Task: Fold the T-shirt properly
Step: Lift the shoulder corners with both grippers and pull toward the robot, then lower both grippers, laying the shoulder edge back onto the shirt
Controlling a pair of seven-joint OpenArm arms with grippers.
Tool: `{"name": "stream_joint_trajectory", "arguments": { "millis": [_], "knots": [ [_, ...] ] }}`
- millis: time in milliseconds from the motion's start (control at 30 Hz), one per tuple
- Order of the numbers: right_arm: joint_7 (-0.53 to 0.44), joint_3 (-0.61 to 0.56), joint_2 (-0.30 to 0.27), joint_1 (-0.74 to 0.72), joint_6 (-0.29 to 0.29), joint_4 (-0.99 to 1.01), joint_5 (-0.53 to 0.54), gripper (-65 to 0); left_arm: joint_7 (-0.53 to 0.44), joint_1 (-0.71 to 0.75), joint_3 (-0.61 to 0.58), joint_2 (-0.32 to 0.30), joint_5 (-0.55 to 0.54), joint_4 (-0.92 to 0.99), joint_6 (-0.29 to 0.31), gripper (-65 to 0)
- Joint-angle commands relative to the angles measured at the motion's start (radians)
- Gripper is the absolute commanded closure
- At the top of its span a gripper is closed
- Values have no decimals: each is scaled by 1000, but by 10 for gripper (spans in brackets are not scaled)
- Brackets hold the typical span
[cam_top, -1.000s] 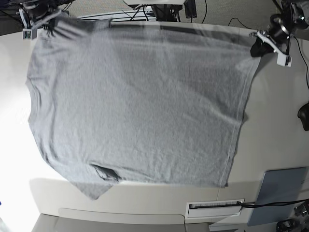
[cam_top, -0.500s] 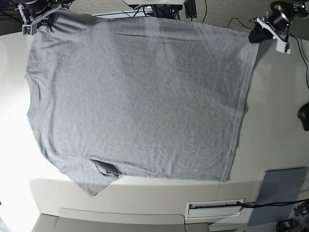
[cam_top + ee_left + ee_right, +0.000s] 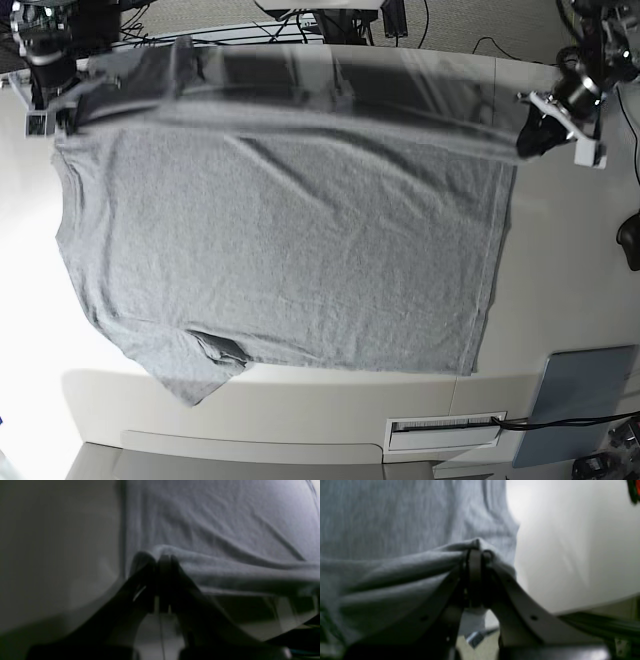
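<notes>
In the left wrist view you see the left gripper [image 3: 163, 560] pressed together on the edge of the T-shirt [image 3: 225, 530]; the grey cloth stretches away above and to the right, with the pale table [image 3: 57, 555] on the left.

In the right wrist view the right gripper [image 3: 476, 552] is clamped on a bunched corner of the T-shirt [image 3: 395, 517], and the cloth hangs to the left.

In the base view the T-shirt [image 3: 290, 250] lies spread over the table [image 3: 570, 270], its far edge lifted between both grippers. A grey pad [image 3: 580, 400] and a white label plate [image 3: 445, 430] lie near the front edge, apart from the cloth.
</notes>
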State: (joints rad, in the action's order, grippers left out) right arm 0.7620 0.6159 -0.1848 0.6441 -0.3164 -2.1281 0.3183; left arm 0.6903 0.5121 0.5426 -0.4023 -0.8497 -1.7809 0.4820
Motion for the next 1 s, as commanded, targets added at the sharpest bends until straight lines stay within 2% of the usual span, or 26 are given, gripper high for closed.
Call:
{"name": "stream_joint_trajectory", "arguments": {
  "millis": [0, 133, 267, 333, 567, 733, 967],
  "knots": [
    [-26, 11, -15, -20, 13, -16, -5, 0, -42, -15, -14, -16, 12, -3, -21, 0],
    [-22, -15, -29, -94, 14, -16, -6, 0, -79, -86, -107, -16, 103, 34, -80, 0],
    [-23, -80, -59, -134, 35, -16, -78, 0, -87, -145, -142, -16, 130, 50, -108, 0],
    [-30, -109, -65, -150, 61, -16, -105, 0, -87, -168, -141, -13, 133, 50, -109, 0],
    [-49, -126, -64, -229, 62, 104, -105, 0, -90, -230, -141, -10, 133, 50, -109, 0],
    [-64, -128, -65, -310, 9, 252, -72, 0, -136, -233, -141, -8, 159, 50, -135, 0],
    [-69, -210, -84, -385, 8, 327, -98, 0, -166, -265, -142, -5, 170, 69, -134, 0]
  ]
}}
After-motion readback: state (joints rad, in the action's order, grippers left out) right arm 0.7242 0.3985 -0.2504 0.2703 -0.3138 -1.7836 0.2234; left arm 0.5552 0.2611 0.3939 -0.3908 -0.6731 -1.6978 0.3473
